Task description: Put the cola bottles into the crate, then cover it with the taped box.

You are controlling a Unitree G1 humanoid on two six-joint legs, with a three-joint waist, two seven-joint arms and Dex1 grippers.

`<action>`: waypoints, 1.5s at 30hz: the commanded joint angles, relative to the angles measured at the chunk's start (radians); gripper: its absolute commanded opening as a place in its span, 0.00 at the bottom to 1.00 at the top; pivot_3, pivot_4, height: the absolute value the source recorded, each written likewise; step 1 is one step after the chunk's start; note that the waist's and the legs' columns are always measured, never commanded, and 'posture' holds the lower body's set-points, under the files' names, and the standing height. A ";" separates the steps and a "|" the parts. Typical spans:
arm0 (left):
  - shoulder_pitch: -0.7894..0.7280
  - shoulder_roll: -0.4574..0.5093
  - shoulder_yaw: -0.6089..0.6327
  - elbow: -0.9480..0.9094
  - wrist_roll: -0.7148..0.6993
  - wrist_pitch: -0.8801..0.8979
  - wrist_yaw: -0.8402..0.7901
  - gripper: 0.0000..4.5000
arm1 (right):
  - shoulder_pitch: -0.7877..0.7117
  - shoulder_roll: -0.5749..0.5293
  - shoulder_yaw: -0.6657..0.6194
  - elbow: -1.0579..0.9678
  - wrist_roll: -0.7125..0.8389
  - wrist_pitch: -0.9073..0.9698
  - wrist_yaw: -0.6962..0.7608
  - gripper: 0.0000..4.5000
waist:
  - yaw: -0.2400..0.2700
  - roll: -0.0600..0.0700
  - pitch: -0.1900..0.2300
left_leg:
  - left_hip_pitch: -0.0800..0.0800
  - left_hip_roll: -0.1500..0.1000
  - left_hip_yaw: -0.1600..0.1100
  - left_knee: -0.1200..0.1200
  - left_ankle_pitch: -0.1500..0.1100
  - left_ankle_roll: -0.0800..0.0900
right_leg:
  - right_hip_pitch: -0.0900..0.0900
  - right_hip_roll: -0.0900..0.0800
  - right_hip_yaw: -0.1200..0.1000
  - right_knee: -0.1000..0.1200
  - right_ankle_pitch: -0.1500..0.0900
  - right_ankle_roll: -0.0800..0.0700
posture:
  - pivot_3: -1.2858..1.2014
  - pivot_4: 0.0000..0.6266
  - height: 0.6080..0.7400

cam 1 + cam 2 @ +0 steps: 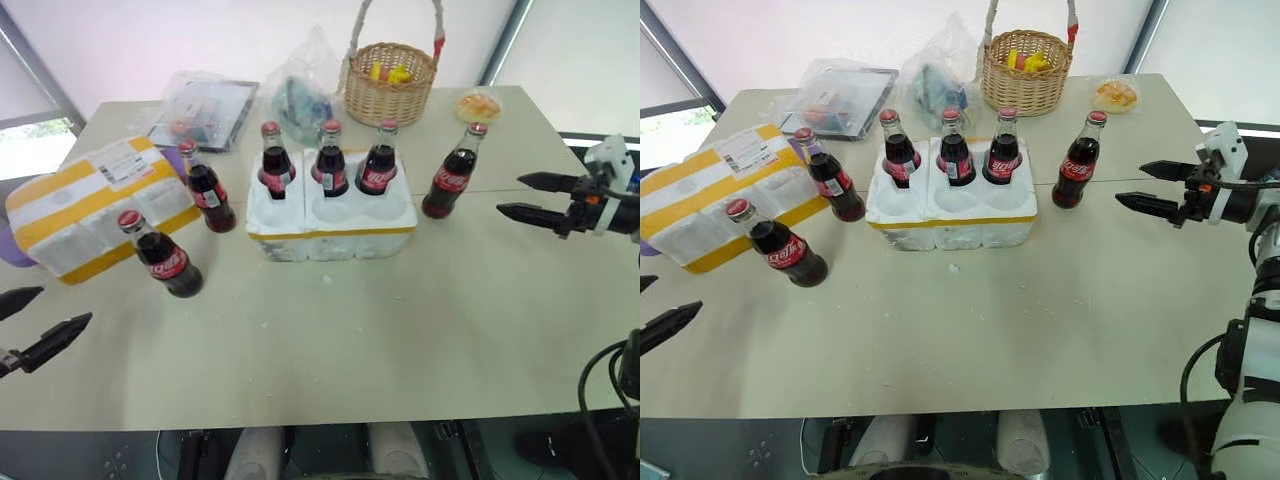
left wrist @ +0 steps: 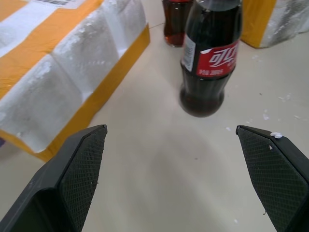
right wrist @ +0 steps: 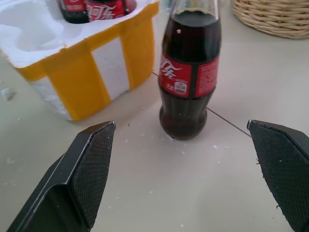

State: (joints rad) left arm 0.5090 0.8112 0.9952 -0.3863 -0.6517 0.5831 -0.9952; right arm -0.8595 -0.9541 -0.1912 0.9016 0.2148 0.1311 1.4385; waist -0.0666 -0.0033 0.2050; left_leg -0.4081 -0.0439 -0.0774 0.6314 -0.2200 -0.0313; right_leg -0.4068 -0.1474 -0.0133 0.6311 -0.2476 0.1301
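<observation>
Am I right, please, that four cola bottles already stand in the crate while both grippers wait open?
Not quite: three cola bottles stand in the crate, as the left eye view shows; the other three stand on the table. Both grippers do wait open.

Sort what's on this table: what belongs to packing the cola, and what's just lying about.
Job:
- six cola bottles, three already in the crate
- taped box
- left gripper and right gripper, both open

Lying about:
- wicker basket
- plastic bag
- clear tray
- wrapped bun

Six bottles, one crate, one box

Three cola bottles (image 1: 330,160) are sitting in the crate (image 1: 335,225), three standing loose; one taped box (image 1: 95,205), one basket (image 1: 390,85).
</observation>
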 commanded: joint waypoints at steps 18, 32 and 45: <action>-0.057 0.013 -0.081 -0.052 -0.018 0.017 0.024 1.00 | 0.200 -0.066 -0.052 -0.638 0.272 0.416 0.087 1.00 | 0.017 0.000 0.000 | 0.000 0.009 0.000 0.000 0.000 0.000 | -0.003 0.013 0.004 0.000 0.003 -0.006 | 0.52 0.24 0.98; -0.370 -0.015 -0.403 0.112 0.072 -0.067 0.138 1.00 | 0.246 -0.045 -0.077 -1.039 0.548 0.681 -0.032 1.00 | 0.055 -0.004 -0.002 | -0.001 0.009 0.002 0.001 0.000 0.000 | -0.004 0.013 0.005 -0.002 0.004 -0.007 | 0.52 0.24 0.98; -0.594 -0.046 -0.620 0.247 0.123 -0.111 0.156 1.00 | 0.275 -0.039 -0.091 -1.114 0.632 0.715 -0.136 1.00 | 0.055 -0.005 -0.002 | -0.001 0.009 0.002 0.001 0.000 0.000 | -0.004 0.014 0.005 -0.001 0.005 -0.006 | 0.52 0.24 0.98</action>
State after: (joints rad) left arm -0.0672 0.7648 0.3798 -0.1445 -0.5381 0.4918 -0.8426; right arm -0.5839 -0.9928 -0.2486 -0.1803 0.8135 0.8456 1.3118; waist -0.0113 -0.0078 0.2033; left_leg -0.4087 -0.0347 -0.0757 0.6324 -0.2200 -0.0313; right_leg -0.4102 -0.1333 -0.0085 0.6301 -0.2421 0.1253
